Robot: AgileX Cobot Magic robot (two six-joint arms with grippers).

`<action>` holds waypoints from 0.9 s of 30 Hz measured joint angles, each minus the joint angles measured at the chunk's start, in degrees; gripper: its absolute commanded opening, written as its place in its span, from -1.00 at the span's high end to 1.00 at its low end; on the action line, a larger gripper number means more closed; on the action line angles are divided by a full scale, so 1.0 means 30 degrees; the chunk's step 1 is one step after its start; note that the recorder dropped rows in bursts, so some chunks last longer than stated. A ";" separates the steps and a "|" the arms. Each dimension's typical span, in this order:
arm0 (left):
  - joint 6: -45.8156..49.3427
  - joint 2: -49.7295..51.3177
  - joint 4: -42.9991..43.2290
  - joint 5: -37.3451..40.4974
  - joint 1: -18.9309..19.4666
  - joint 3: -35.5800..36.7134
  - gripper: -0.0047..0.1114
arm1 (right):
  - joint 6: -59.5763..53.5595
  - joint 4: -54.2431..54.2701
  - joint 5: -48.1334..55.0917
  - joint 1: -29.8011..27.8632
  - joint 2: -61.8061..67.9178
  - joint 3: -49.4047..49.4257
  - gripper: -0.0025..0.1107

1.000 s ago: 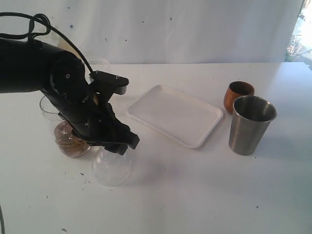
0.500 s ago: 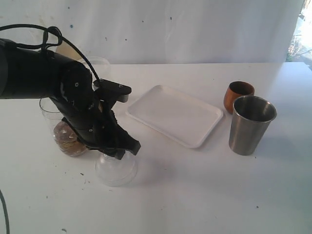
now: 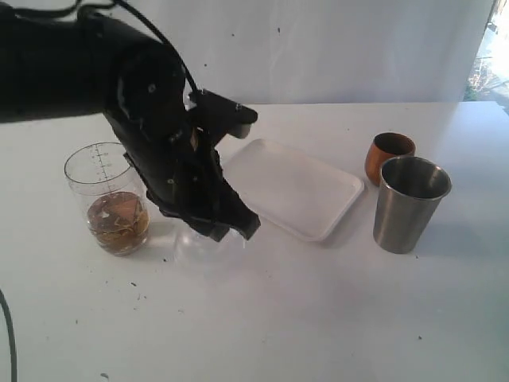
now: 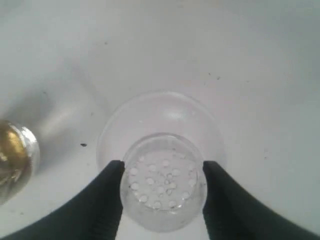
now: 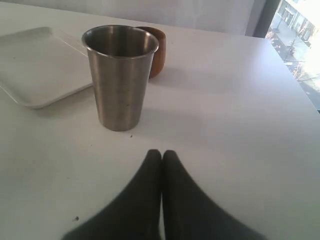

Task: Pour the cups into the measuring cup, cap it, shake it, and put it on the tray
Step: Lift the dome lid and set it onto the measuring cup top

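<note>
The clear dome cap (image 4: 162, 192) has its knob-like top between the two black fingers (image 4: 111, 175) of my left gripper (image 4: 162, 172), which is shut on it. In the exterior view the left gripper (image 3: 227, 231) holds the cap (image 3: 199, 247) low over the table, right of the measuring cup (image 3: 110, 199). The measuring cup stands upright with brown contents at its bottom. The white tray (image 3: 290, 187) lies flat in the middle. The wooden cup (image 3: 388, 153) and the steel tumbler (image 3: 409, 203) stand at the right. My right gripper (image 5: 161, 152) is shut and empty, short of the tumbler (image 5: 121, 75).
The left arm's black body (image 3: 95, 72) fills the upper left of the exterior view. The measuring cup (image 4: 12, 155) shows at the edge of the left wrist view. The tray (image 5: 35, 65) and wooden cup (image 5: 155, 47) lie beyond the tumbler in the right wrist view.
The left gripper closed on the cap's knob and moved right and toward the tray with it, uncovering the measuring cup. The right arm has not moved.
</note>
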 measured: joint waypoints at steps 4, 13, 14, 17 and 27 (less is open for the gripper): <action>-0.0182 -0.1010 0.1149 0.1943 0.0000 -0.1230 0.92 | 0.0153 0.0000 0.0000 0.0000 0.0000 0.0000 0.96; -0.1081 -0.3508 0.3844 0.4599 0.0615 -0.3158 0.92 | 0.0262 0.0000 0.0000 0.0000 0.0000 0.0000 0.96; -0.1130 -0.3680 0.3922 0.4599 0.0976 -0.3339 0.92 | 0.0262 0.0000 0.0000 0.0000 0.0000 0.0000 0.96; -0.1129 -0.3895 0.3966 0.4632 0.2377 -0.3596 0.92 | 0.0262 0.0000 0.0000 0.0000 0.0000 0.0000 0.96; 0.0606 -0.3819 0.1098 0.4827 0.6138 -0.3649 0.92 | 0.0262 0.0000 0.0000 0.0000 0.0000 0.0000 0.96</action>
